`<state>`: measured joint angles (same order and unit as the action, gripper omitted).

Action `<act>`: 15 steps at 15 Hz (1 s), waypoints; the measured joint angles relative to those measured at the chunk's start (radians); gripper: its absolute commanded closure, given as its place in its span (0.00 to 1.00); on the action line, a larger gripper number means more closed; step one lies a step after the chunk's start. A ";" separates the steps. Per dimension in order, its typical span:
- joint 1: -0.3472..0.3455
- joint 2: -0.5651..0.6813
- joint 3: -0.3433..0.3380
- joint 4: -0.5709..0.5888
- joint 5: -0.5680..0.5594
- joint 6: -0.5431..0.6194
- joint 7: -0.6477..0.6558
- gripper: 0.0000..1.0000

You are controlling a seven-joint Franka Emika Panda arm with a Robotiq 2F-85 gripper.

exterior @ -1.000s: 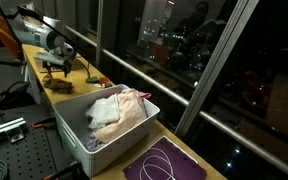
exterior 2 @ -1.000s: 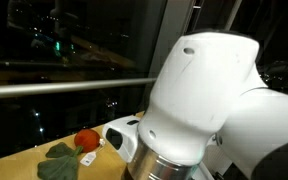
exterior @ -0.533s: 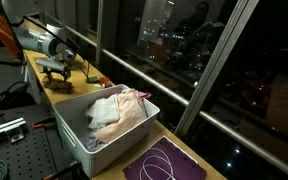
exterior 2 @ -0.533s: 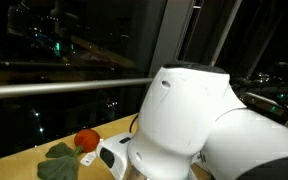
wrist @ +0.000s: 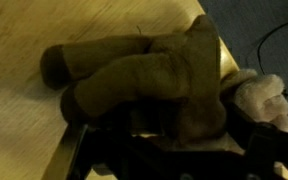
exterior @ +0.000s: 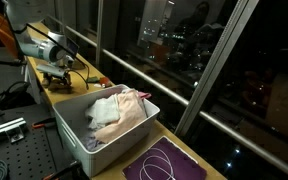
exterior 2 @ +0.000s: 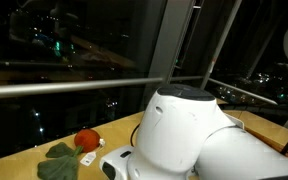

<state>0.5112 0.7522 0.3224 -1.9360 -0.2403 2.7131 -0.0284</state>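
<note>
The gripper point(exterior: 54, 72) is hanging low over the wooden counter point(exterior: 34, 70), beyond the far rim of the white bin point(exterior: 76, 138) and on the side away from the purple mat point(exterior: 189, 170). It is sitting right at the brown plush toy point(exterior: 60, 83), which is lying flat on the wood out past that same rim. In the wrist view the brown plush toy point(wrist: 144, 80) is filling most of the picture, with 2 stubby limbs sticking out over bare counter. There the gripper point(wrist: 159, 140) is showing only as a dark mass along the bottom edge, tight against the fabric. The jaws are not yet pinching the toy but standing spread around it. Judging from this, the step in hand is the grasp itself, with the approach finished and the toy not yet raised. The next move is calling for a firm hold on the thick body rather than a loose limb. It is also calling for a straight lift clear of the black cable point(wrist: 274, 35), and of the red plush vegetable with green leaves point(exterior 2: 59, 162), which also seems to be lying beyond the bin's far rim.
</note>
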 measured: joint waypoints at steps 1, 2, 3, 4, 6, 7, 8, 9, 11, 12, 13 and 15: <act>-0.004 -0.002 -0.002 -0.015 0.000 0.019 0.000 0.47; -0.011 -0.007 -0.003 -0.033 0.000 0.040 0.000 0.53; -0.018 -0.016 -0.004 -0.053 0.000 0.060 0.000 0.62; -0.024 -0.028 -0.006 -0.074 0.000 0.074 0.000 0.68; -0.036 -0.064 -0.017 -0.114 0.000 0.080 0.000 0.84; -0.041 -0.088 -0.025 -0.133 0.000 0.080 0.000 0.90; -0.048 -0.115 -0.034 -0.153 0.000 0.080 0.000 0.98; -0.055 -0.145 -0.042 -0.173 -0.001 0.080 0.000 0.99; -0.069 -0.216 -0.058 -0.204 -0.002 0.073 0.000 0.96; -0.073 -0.258 -0.067 -0.215 -0.004 0.061 0.000 0.98; -0.075 -0.305 -0.077 -0.220 -0.007 0.038 0.000 0.97; -0.082 -0.403 -0.093 -0.219 -0.018 -0.035 0.000 0.96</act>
<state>0.4295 0.3492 0.2293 -2.1546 -0.2579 2.6784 -0.0288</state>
